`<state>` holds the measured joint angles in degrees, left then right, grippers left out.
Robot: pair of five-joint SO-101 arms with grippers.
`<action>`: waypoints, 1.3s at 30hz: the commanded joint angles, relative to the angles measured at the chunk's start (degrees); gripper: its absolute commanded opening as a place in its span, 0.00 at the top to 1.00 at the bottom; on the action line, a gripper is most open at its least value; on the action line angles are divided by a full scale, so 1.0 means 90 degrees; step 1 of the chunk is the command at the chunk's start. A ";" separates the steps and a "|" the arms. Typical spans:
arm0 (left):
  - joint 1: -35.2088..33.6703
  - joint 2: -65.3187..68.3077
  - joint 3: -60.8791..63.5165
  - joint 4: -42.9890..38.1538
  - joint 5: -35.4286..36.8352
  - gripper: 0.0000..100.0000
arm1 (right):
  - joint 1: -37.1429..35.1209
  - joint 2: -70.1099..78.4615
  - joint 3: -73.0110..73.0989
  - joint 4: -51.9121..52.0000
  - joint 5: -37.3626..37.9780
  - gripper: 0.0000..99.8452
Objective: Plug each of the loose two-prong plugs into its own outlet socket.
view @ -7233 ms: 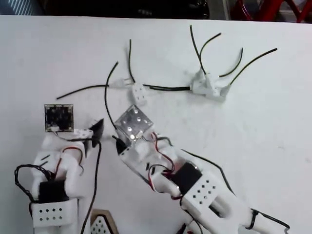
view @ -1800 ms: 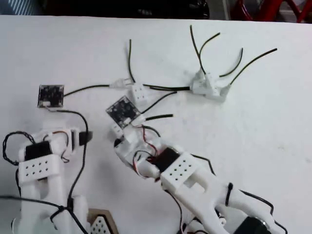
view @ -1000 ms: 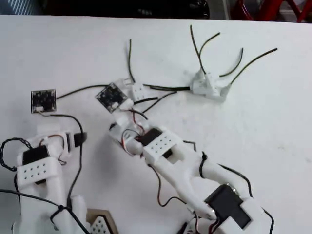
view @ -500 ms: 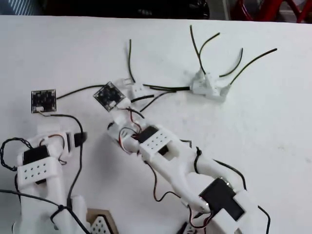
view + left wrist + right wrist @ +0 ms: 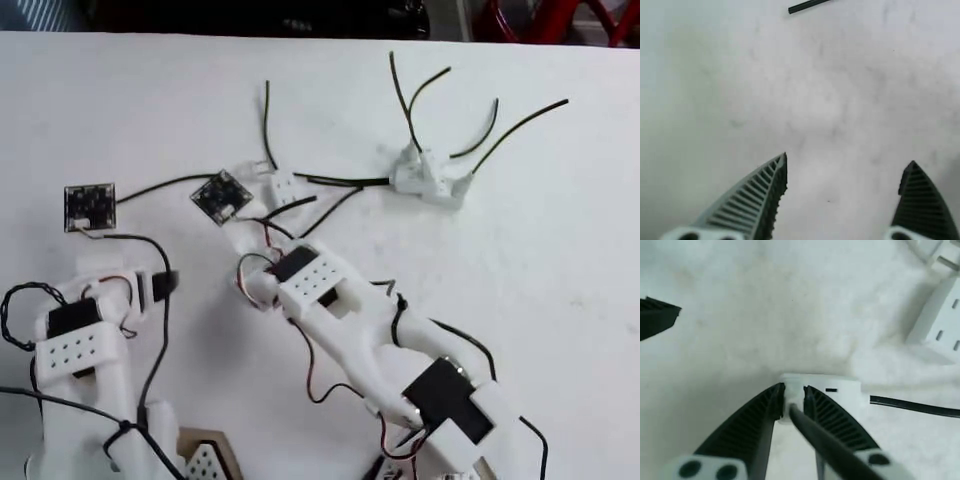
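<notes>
We see the right gripper (image 5: pixel 792 390) pinched on a white two-prong plug (image 5: pixel 822 387), low over the table (image 5: pixel 740 300) and near but apart from a white outlet block (image 5: pixel 940 322) whose slots face up, while the left gripper (image 5: pixel 847 167) hangs spread above the tabletop.

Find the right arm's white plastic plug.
Right wrist view: the white plastic plug is clamped in the right gripper, near but apart from the white slotted outlet block; high view: left of centre.
</notes>
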<state>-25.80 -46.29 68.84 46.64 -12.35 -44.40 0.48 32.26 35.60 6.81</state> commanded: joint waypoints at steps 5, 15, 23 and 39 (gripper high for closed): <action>-0.0044 -0.0210 -0.0029 -0.0098 0.0020 0.66 | 0.0054 0.0562 -0.0313 0.0024 0.0059 0.98; -0.0044 -0.0210 0.0049 -0.0137 0.0010 0.66 | 0.0718 0.0288 -0.0303 0.0317 0.0059 0.98; -0.0044 -0.0220 0.0049 -0.0137 0.0010 0.66 | 0.1910 -0.0825 -0.0303 0.0904 0.0010 0.98; -0.0044 -0.0220 0.0059 -0.0137 0.0010 0.66 | 0.3580 -0.0943 -0.0352 0.0190 0.0049 0.90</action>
<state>-25.89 -46.29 69.54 46.64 -12.44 -12.48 -5.05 30.24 37.10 6.73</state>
